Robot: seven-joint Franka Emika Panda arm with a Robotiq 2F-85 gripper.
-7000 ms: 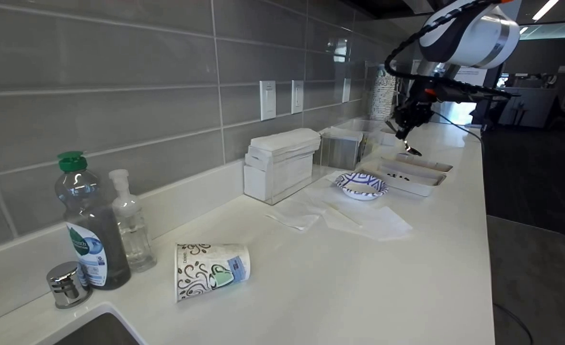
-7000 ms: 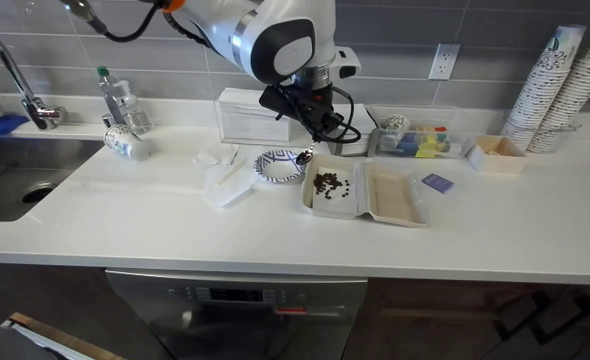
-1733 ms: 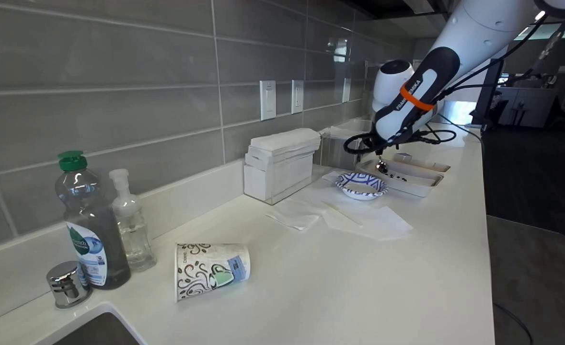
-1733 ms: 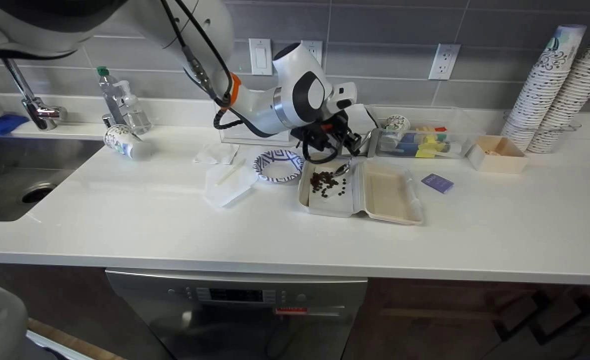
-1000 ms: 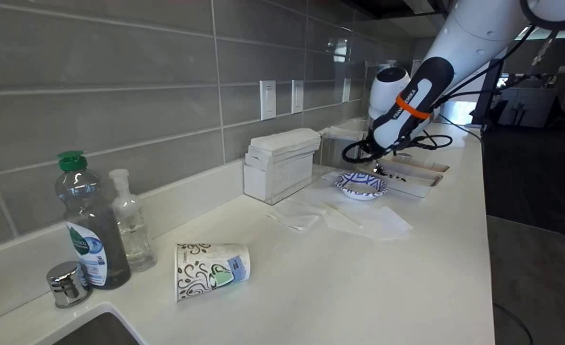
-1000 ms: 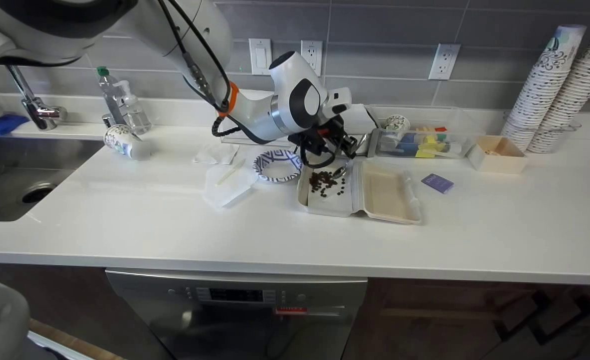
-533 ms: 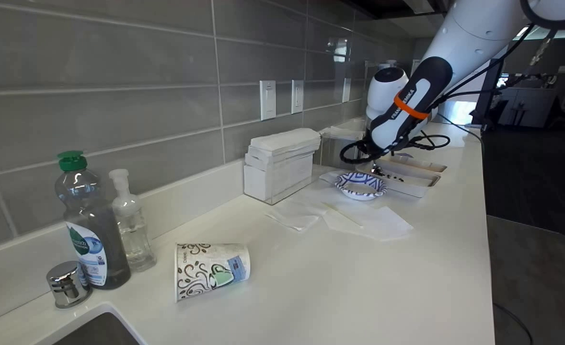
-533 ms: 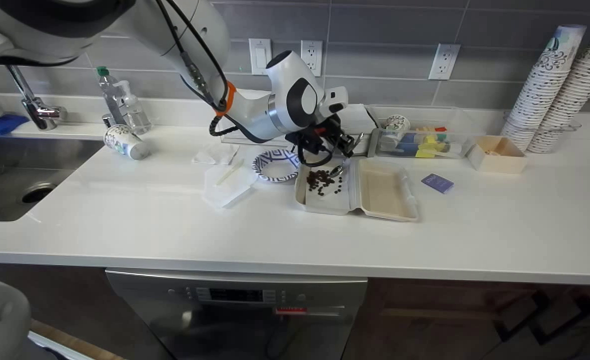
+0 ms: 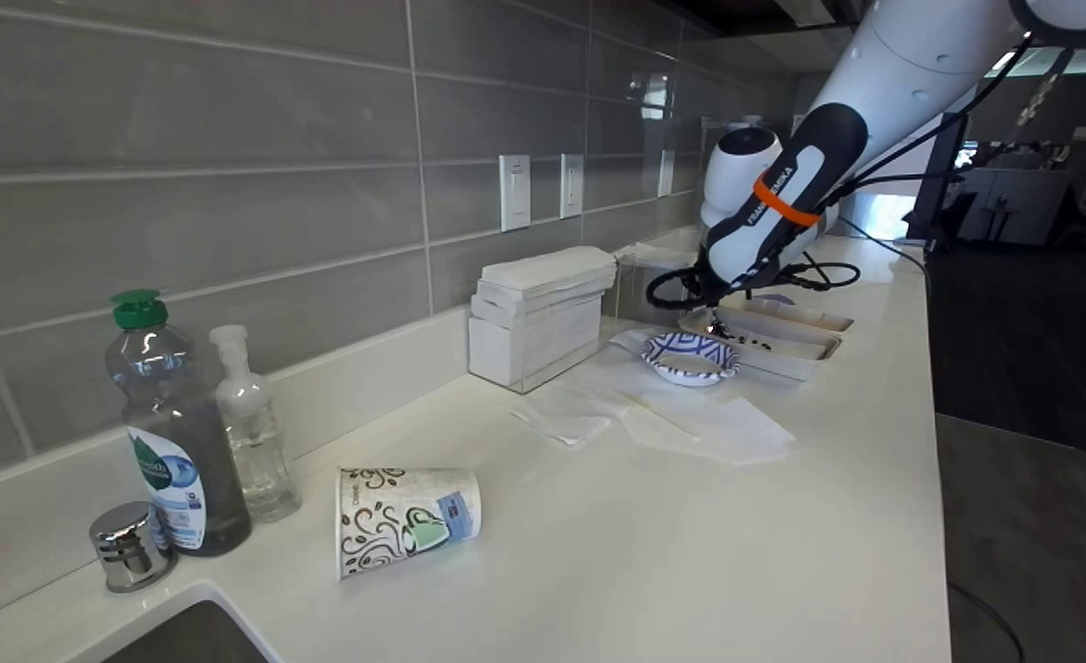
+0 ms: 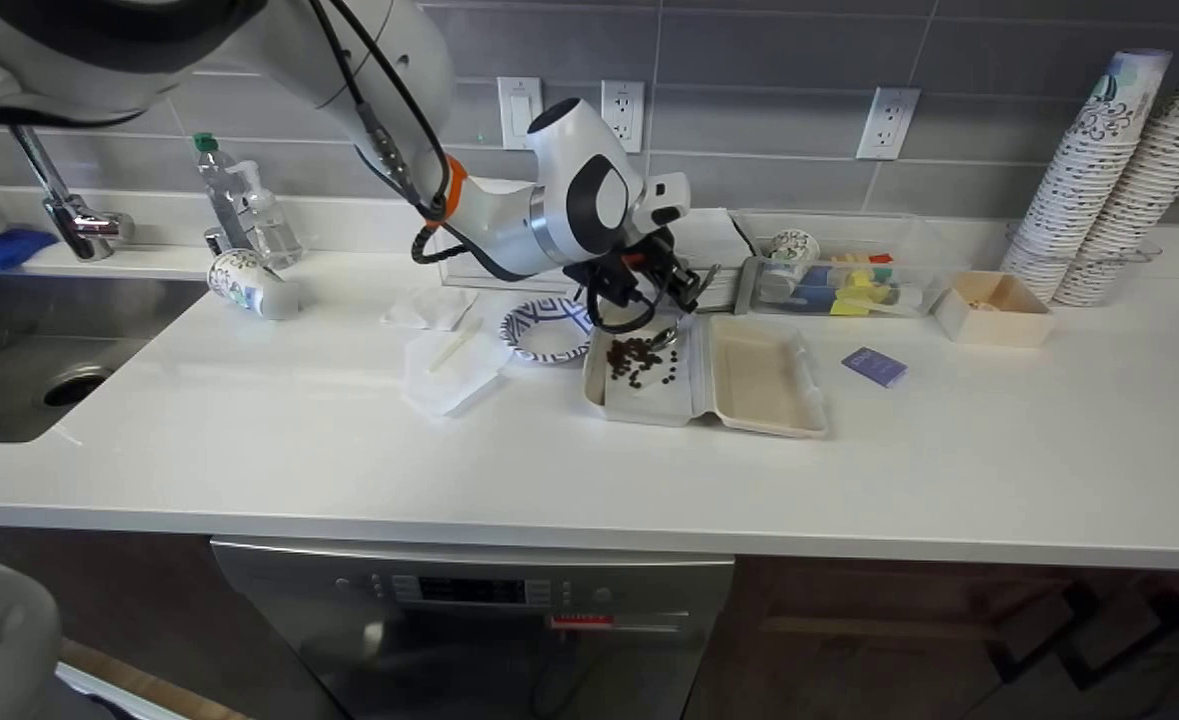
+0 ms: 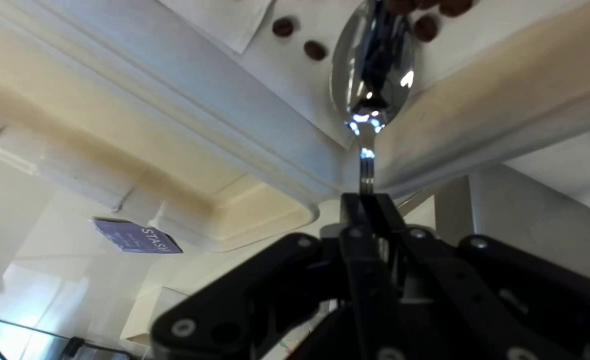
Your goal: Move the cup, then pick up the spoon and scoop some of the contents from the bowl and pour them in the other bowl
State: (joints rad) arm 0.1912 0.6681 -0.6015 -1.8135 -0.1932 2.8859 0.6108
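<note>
**Scooping apparently underway, nudging things left**

By the sink (image 10: pixel 114 330) the cup (image 10: pixel 249 284) lies on its side; patterned bowl (image 10: pixel 547 340) and takeout container (image 10: pixel 761 365) have edged left; the end effector (image 11: pixel 367 198) clamps the spoon (image 11: pixel 372 75) at the beans (image 10: pixel 633 356).

Dark swirls, a green motif and a blue patch mark the white paper cup (image 9: pixel 402 521); blue geometric lines decorate the white bowl (image 9: pixel 688 344). The spoon (image 11: pixel 371 67) gleams silver, the pincer (image 11: pixel 366 201) is black, the bean-like pieces (image 11: pixel 315 50) brown, the packet (image 11: pixel 137 236) purple.
</note>
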